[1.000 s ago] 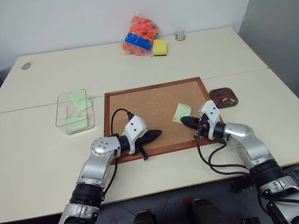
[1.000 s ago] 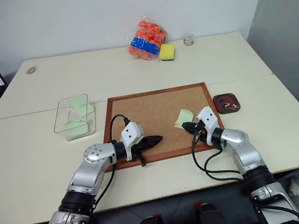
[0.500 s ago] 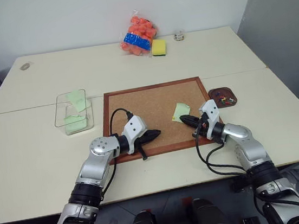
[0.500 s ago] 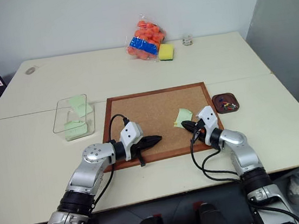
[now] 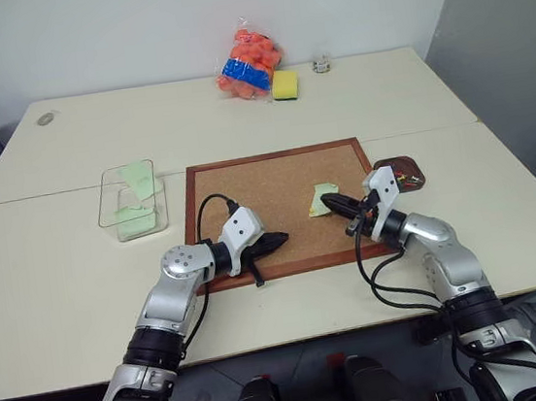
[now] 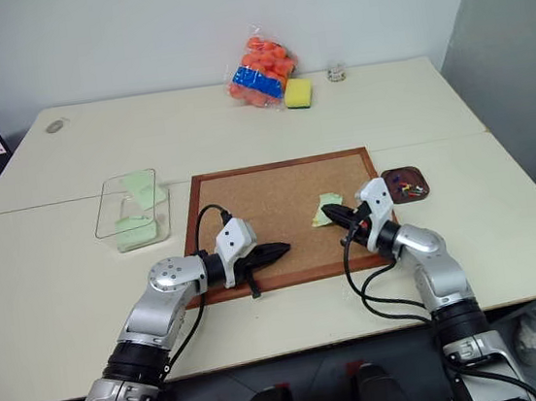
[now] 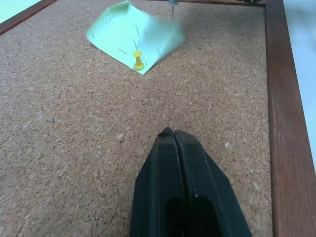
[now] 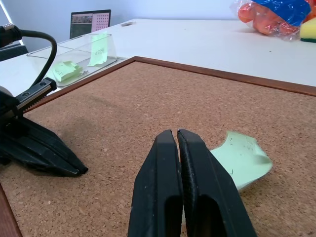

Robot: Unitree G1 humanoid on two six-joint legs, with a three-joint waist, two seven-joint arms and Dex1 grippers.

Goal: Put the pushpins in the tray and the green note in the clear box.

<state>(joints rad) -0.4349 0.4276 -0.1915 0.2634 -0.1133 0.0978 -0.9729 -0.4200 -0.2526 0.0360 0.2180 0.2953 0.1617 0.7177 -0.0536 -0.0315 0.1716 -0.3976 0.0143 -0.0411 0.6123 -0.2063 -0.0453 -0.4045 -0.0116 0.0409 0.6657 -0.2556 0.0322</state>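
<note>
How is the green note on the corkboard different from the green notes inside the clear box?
The green note on the corkboard lies in the open, curled, and is fixed by a yellow pushpin; the notes in the clear box sit within its transparent walls with no pin visible. One boxed note leans upright, while the board note lies nearly flat. All are pale green paper.

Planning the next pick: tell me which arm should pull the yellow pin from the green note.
Right. Its tool hangs shut right beside the green note, pinned by a yellow pushpin; the left tool sits farther away across the corkboard.
</note>
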